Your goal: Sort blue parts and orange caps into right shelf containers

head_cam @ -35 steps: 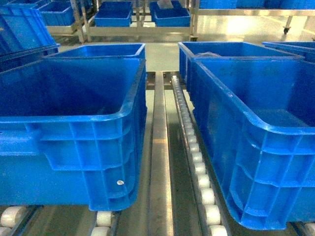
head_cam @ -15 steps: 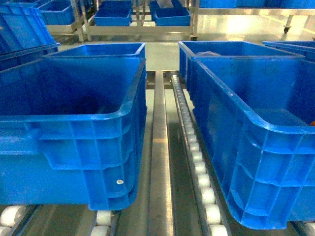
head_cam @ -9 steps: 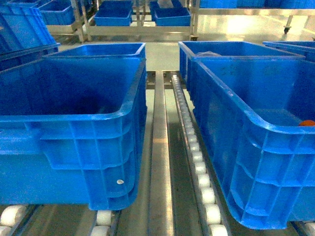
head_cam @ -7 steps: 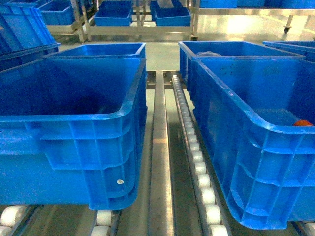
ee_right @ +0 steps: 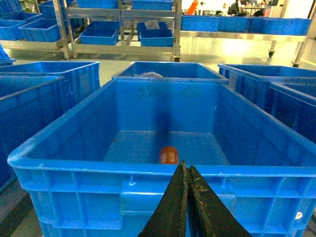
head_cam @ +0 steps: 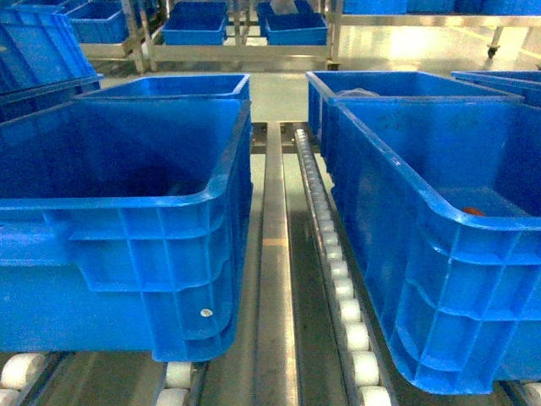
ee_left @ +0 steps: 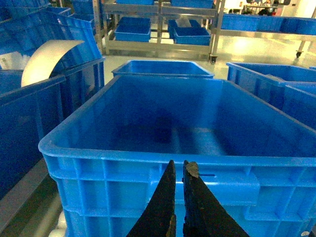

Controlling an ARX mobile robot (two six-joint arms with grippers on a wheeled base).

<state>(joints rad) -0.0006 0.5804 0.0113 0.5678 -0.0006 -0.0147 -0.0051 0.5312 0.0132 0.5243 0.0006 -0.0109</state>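
Right up close, the right jaws (ee_right: 186, 183) are pressed together and hold nothing. They hang just outside the near wall of the right crate (ee_right: 74, 170). The left jaws (ee_left: 178, 178) are almost together too, with only a thin gap, and they are empty. They sit in front of the left crate (ee_left: 123, 165).

A little farther in, one orange cap (ee_right: 169, 154) lies on the floor of the right crate. I see no blue parts anywhere.

If the right jaws push forward, they could bump the crate rim. The crates sit on white rollers (head_cam: 347, 292), so a bump could make a crate roll away.
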